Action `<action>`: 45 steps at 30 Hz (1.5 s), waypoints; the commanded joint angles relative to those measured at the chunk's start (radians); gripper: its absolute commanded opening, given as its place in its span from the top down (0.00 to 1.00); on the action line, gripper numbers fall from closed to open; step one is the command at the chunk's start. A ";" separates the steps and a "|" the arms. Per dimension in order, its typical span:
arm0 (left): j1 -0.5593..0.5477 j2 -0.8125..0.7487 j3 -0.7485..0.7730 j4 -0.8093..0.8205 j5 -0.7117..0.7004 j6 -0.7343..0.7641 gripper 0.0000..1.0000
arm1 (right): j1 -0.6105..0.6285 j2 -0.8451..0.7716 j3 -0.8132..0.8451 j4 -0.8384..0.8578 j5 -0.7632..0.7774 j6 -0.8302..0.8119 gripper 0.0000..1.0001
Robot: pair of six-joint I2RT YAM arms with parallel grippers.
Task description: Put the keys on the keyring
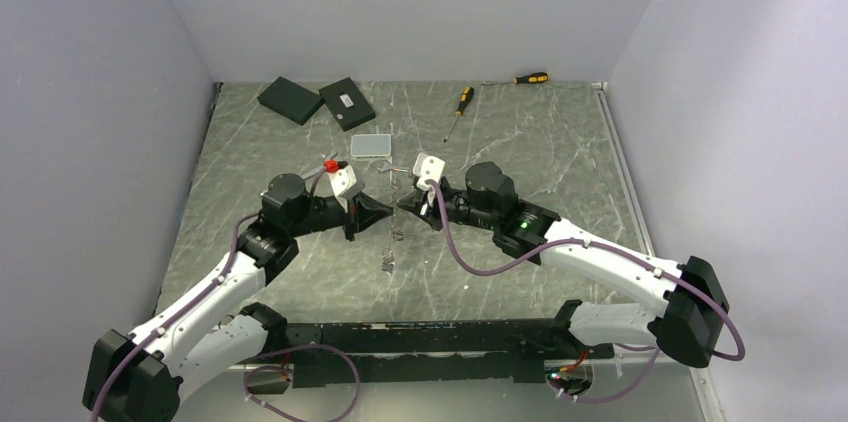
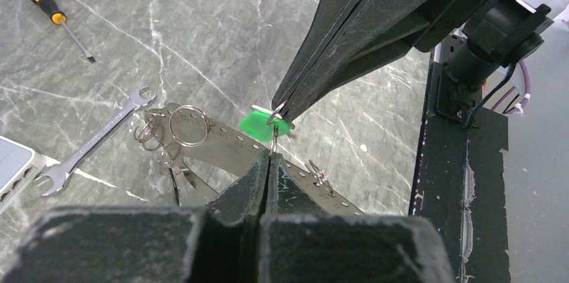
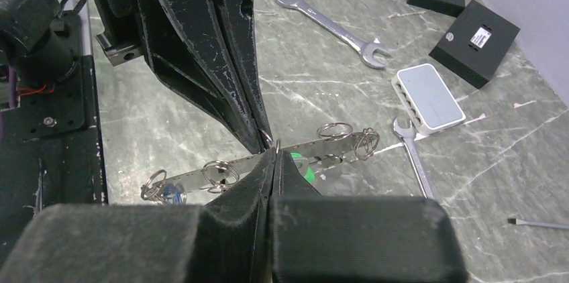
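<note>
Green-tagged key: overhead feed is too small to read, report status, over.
Left gripper, right gripper both shut, tips meeting at small metal ring by green-tagged key. Key close to ringed metal strip. Wrench apart, nothing in the way.

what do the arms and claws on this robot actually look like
The left arm and right arm have white links, black joints and a purple cable each. The right shows a green light. The left claw and right claw are black, tapering wedges with scuffed edges.
</note>
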 commanded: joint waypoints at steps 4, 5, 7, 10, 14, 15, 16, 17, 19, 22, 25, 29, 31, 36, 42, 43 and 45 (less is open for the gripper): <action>-0.004 -0.018 0.082 -0.026 -0.102 0.014 1.00 | 0.011 -0.022 0.045 -0.014 0.033 -0.014 1.00; -0.004 -0.013 0.093 -0.044 -0.128 0.014 1.00 | 0.011 -0.022 0.045 -0.016 0.031 -0.013 1.00; -0.004 -0.002 0.114 -0.080 -0.171 0.014 1.00 | 0.011 -0.018 0.045 -0.018 0.022 -0.005 1.00; -0.003 0.005 0.123 -0.090 -0.170 0.014 1.00 | 0.011 -0.008 0.038 0.003 0.007 0.009 1.00; -0.005 0.008 0.119 -0.077 -0.138 0.014 1.00 | 0.015 0.015 0.038 0.036 0.020 0.021 1.00; -0.006 0.009 0.122 -0.083 -0.139 0.014 1.00 | 0.015 0.021 0.041 0.041 0.033 0.020 1.00; -0.006 0.012 0.125 -0.090 -0.139 0.015 1.00 | 0.015 0.029 0.046 0.043 0.044 0.016 1.00; -0.007 0.016 0.129 -0.097 -0.136 0.014 1.00 | 0.015 0.033 0.051 0.043 0.054 0.013 1.00; -0.010 0.024 0.137 -0.113 -0.134 0.047 1.00 | 0.015 0.038 0.054 0.048 0.067 0.007 1.00; -0.013 0.031 0.144 -0.122 -0.135 0.050 1.00 | 0.015 0.044 0.060 0.051 0.063 0.001 1.00; -0.015 0.031 0.145 -0.125 -0.135 0.053 1.00 | 0.015 0.050 0.068 0.052 0.060 -0.002 1.00; -0.019 0.034 0.148 -0.131 -0.138 0.055 1.00 | 0.015 0.055 0.075 0.057 0.057 -0.006 1.00; -0.020 0.034 0.150 -0.133 -0.134 0.054 1.00 | 0.015 0.061 0.079 0.058 0.057 -0.010 1.00; -0.024 0.034 0.151 -0.140 -0.137 0.058 1.00 | 0.015 0.082 0.092 0.057 0.060 -0.014 1.00; -0.027 0.035 0.153 -0.142 -0.135 0.061 1.00 | 0.015 0.086 0.093 0.061 0.063 -0.011 1.00; -0.028 0.035 0.153 -0.142 -0.135 0.061 1.00 | 0.015 0.085 0.093 0.061 0.064 -0.011 1.00; -0.028 0.034 0.153 -0.144 -0.135 0.061 1.00 | 0.015 0.083 0.093 0.061 0.067 -0.013 1.00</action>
